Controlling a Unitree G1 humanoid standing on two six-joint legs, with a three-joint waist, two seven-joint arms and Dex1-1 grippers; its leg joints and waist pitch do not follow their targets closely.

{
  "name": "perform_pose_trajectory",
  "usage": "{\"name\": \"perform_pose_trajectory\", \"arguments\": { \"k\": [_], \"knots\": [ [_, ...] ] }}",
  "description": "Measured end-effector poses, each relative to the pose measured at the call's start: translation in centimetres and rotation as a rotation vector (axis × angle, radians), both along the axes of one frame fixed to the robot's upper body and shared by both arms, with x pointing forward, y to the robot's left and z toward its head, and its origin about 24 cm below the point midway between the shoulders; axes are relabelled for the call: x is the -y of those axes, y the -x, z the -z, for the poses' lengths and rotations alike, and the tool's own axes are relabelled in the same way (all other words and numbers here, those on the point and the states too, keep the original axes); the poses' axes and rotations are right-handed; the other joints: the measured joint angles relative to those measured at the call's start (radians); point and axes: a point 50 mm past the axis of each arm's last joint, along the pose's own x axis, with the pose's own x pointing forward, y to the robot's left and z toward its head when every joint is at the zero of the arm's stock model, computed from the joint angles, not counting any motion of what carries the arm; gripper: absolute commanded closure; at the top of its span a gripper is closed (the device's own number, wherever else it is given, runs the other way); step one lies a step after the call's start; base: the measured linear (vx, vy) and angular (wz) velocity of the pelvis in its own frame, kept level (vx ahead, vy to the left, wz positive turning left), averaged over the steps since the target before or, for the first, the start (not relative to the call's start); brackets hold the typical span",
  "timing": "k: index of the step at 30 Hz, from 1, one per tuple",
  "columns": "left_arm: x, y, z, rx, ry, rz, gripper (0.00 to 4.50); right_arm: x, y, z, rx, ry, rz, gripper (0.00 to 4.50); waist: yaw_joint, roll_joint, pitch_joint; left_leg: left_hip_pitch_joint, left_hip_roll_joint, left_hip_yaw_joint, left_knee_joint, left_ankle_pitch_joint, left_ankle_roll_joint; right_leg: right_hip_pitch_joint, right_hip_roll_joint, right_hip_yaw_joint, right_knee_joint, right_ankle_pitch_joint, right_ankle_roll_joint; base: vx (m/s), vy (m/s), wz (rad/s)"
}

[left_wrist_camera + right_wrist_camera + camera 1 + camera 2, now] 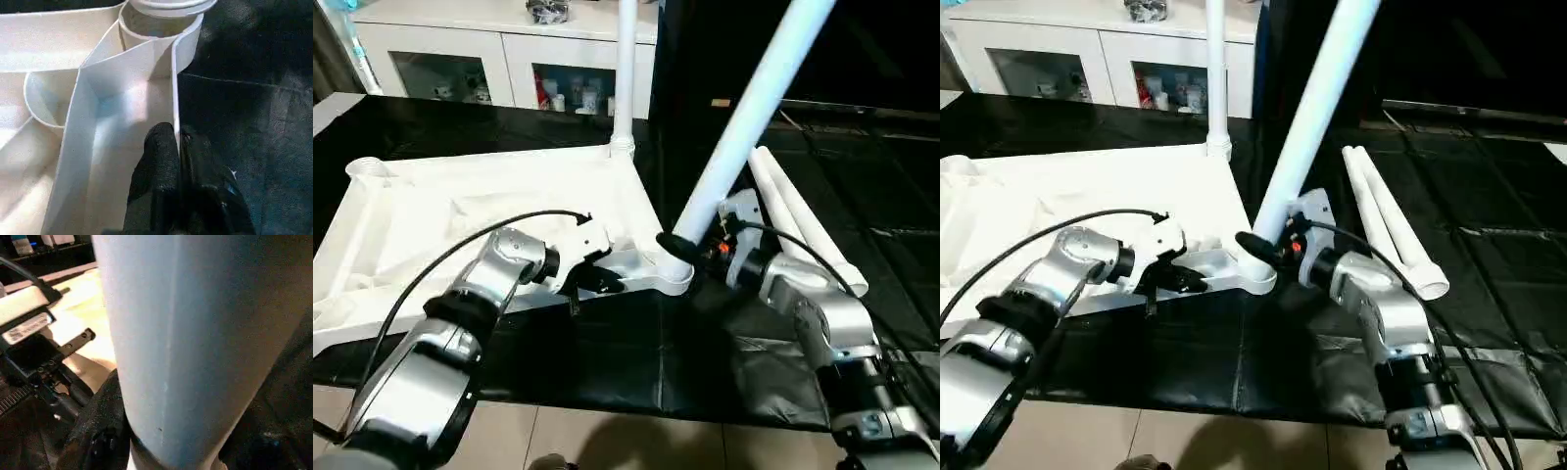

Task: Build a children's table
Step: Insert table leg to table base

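Left gripper (597,279), fingers pinched on the near rim of the upturned children's table (460,220) on the black surface, steadying it; right gripper (690,245) clamps a tilted leg (744,122) at its corner socket.

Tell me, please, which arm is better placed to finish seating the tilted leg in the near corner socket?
Probably the right. Its end effector already grips the tilted leg just above the socket, while the left end effector is clamped on the tabletop frame's edge, steadying it.
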Motion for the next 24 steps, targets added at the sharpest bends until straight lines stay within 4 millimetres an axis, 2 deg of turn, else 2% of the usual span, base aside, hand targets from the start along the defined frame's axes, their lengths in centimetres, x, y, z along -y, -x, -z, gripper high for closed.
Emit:
{"name": "perform_pose_trajectory", "arguments": {
  "k": [6,10,18,24],
  "knots": [
    [-0.10,0.00,0.01,0.019,0.027,-0.024,3.72,0.18,-0.02,-0.10,0.012,0.008,-0.002,2.59,0.000,0.000,0.000,0.000,0.000,0.000,0.000,0.000,0.000,0.000,0.000,0.000,0.000,0.000,0.000,0.000,0.000,0.00],
    [-0.15,0.00,0.03,0.016,0.044,-0.037,3.72,-0.01,0.06,0.05,0.012,0.024,-0.022,2.59,0.000,0.000,0.000,-0.002,0.000,0.000,0.000,0.000,0.000,-0.002,0.000,0.000,0.000,0.000,0.000,0.000,0.000,0.00],
    [-0.16,0.09,0.00,-0.015,0.053,-0.031,4.48,-0.07,-0.07,0.51,0.003,0.045,-0.027,2.59,-0.001,0.000,0.000,-0.002,0.000,0.001,0.000,0.000,0.000,-0.003,0.000,0.001,0.000,0.000,0.000,0.000,0.000,0.00],
    [-0.17,0.15,0.01,-0.021,0.046,-0.020,4.50,-0.18,-0.55,0.56,-0.003,0.071,-0.028,2.59,-0.002,0.000,0.000,-0.003,0.000,0.001,-0.001,0.000,0.000,-0.003,0.000,0.001,0.000,-0.001,0.001,0.000,0.000,0.00]
  ]
}}
